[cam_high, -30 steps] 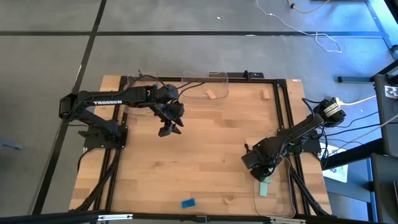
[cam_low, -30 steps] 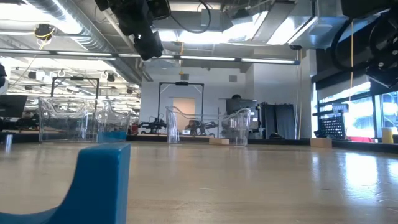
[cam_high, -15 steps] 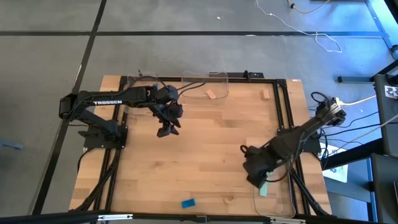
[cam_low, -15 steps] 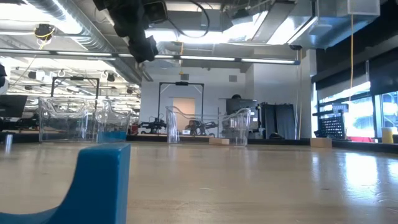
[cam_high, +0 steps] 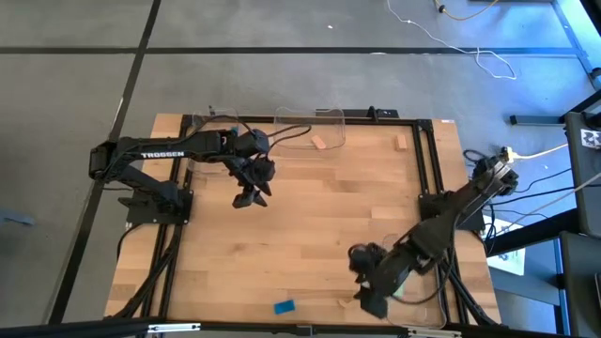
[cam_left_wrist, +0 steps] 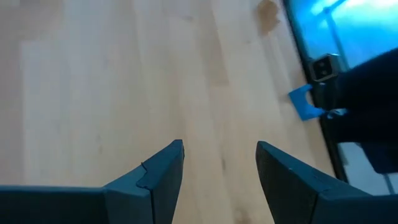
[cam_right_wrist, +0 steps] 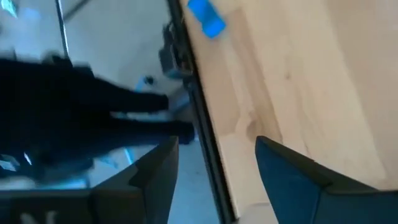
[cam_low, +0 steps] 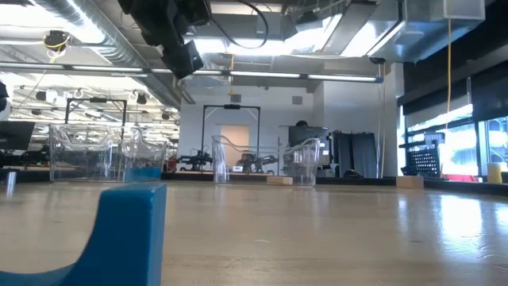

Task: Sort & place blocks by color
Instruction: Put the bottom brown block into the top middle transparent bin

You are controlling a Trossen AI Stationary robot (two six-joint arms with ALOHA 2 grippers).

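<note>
- The right gripper (cam_high: 373, 300) has its fingers spread and empty, well above the table near its front edge, probably reaching for the blue block (cam_high: 284, 306) lying just beside it.
- The left gripper (cam_high: 248, 197), also spread and empty, waits well away from that block, near the far clear tray (cam_high: 331, 117).
- A tan block (cam_high: 318, 143) lies in that tray; another tan block (cam_high: 401, 143) lies outside it.
- The right arm hides most of the near tray.
</note>
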